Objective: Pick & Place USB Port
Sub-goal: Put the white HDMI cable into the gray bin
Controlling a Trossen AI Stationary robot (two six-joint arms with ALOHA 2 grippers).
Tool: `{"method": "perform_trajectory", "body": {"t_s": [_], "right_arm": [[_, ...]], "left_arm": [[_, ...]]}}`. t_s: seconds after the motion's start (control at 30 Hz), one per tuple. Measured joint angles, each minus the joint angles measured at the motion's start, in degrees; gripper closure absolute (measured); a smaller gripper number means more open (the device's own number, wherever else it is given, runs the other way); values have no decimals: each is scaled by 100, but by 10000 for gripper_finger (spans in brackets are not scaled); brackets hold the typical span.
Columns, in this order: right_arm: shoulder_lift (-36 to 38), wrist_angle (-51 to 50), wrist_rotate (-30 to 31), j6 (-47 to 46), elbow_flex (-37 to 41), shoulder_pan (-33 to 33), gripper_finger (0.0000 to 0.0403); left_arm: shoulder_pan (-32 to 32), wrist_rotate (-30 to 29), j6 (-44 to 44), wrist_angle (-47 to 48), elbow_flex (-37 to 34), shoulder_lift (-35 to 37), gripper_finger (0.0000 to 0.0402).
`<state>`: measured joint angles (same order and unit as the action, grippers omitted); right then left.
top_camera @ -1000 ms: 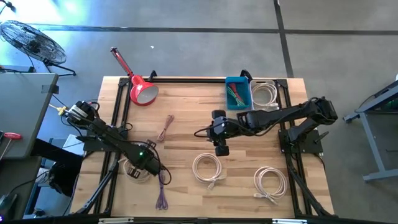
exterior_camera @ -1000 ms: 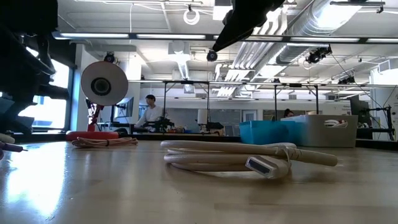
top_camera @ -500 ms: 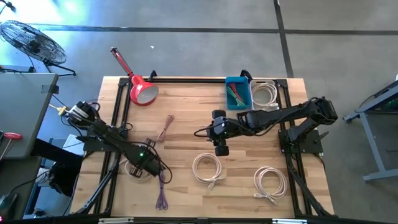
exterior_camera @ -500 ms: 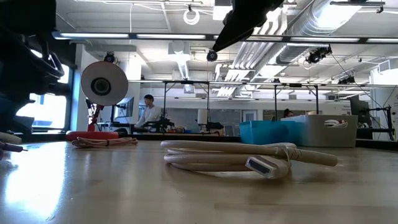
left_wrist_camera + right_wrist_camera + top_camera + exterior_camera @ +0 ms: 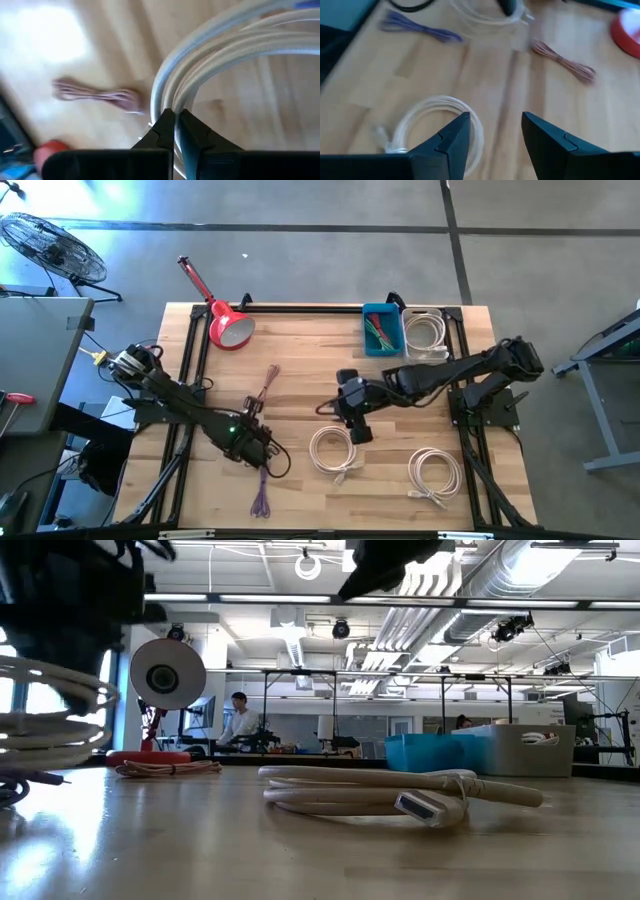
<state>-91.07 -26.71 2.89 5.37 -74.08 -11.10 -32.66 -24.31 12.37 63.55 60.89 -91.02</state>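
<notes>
A white coiled cable hangs above the table's near left part, with my left gripper shut on it; in the high view the gripper hides the coil. My right gripper stands open over the middle of the table, just beyond a second white coil that lies flat on the wood. That coil shows mostly behind and left of its left finger in the right wrist view, untouched. A third white coil lies at the near right. My left gripper pinches several strands on one side of the coil's loop between its two fingers. The fingers come slanting down from above and lie across the strands. The loop arches away beyond the fingertips, and the coil is lifted clear of the table.
A purple cable bundle lies near the front edge and a pinkish bundle farther back. A red lamp stands at the far left. A blue bin and a white bin holding cable stand at the far right.
My left gripper has shut on the near-left white coil, then risen and gone toward the table's right, tipping as it went. The coil has come up off the table with it. My right gripper has shifted slightly toward the near edge, still open.
</notes>
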Motion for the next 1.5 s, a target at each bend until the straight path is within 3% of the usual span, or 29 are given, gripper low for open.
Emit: {"method": "perform_trajectory", "body": {"t_s": [0.23,0.43,0.6,0.7,0.87,1.13,1.3,1.5], "right_arm": [[25,509,-487,299,0,-456,233],[55,1046,-603,946,-2,-972,233],[55,1072,206,2013,-2,-1515,233],[4,1162,1093,2653,-5,-1858,233],[-457,1734,2070,4102,-10,-2272,234],[-1461,4117,4166,6299,-9,-2405,233],[-1756,4874,4161,7037,-7,-2410,236],[-1775,5309,3831,7173,-4,-2410,238]], "left_arm": [[-325,-1327,477,950,768,6,400],[-825,-3157,652,1184,1422,11,401],[-1271,-4182,588,1151,1896,13,401],[-1513,-4301,576,1138,2121,13,401],[-1754,-4386,520,821,2359,17,401],[-1758,-4059,-442,-276,2428,17,401],[-1760,-4033,-769,-612,2428,17,401],[-1758,-3898,-783,-646,2425,17,401]]}}
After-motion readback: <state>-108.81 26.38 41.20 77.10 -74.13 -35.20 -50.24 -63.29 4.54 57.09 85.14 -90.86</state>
